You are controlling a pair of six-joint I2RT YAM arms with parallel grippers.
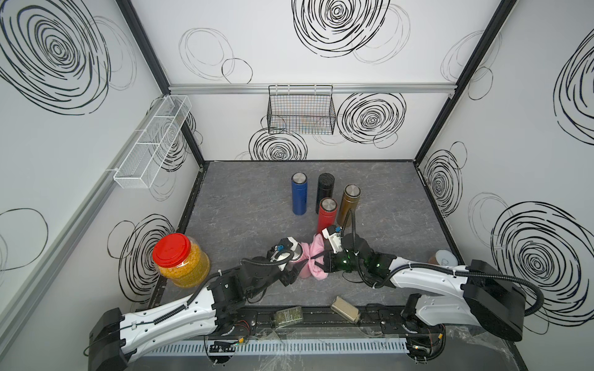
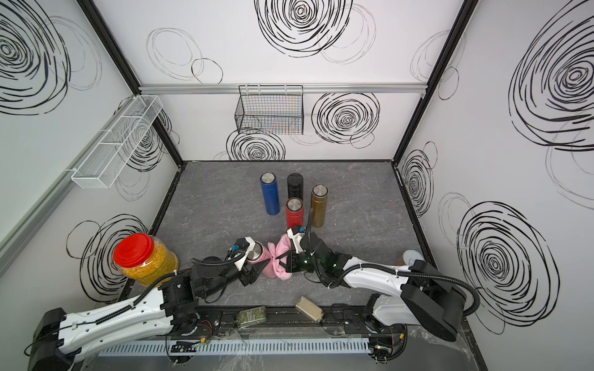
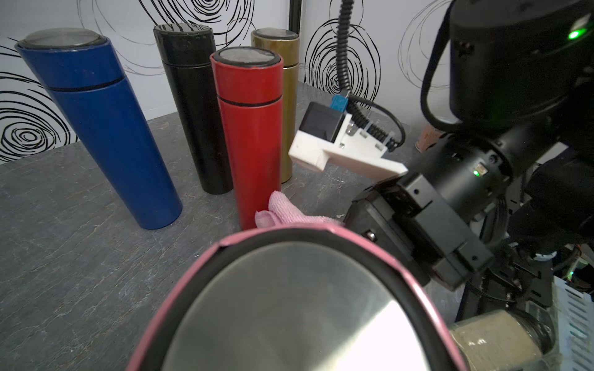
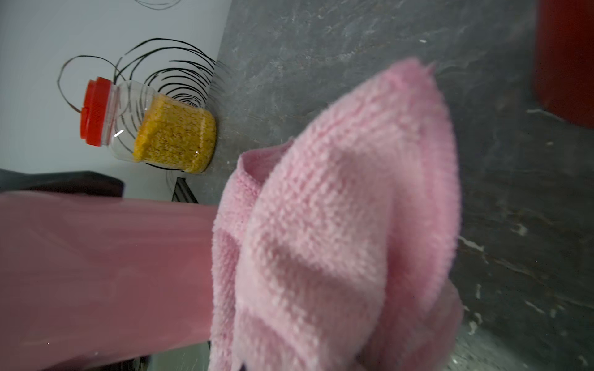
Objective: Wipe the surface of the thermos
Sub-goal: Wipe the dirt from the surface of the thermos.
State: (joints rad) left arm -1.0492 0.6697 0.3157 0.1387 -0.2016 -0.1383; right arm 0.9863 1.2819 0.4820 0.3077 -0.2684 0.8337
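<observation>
Wiping seems under way: near the worktop's [image 1: 244, 205] six o'clock, the left jaws clamp the pink thermos [image 4: 106, 273] and the right jaws pinch the pink cloth [image 4: 337, 225] against its side. Which parts are done, I cannot tell.

Grey tabletop [image 1: 244, 205], 4 upright thermoses [image 1: 326, 213], red-lidded jar [image 1: 181, 261] near left wall

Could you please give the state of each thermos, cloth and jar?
pink thermos: capped, gripped by left gripper
pink cloth: clamped by right gripper, against pink thermos
blue thermos: upright, capped
black thermos: upright, capped
red thermos: upright, capped
gold thermos: upright, capped
red-lidded jar: upright, closed
</observation>
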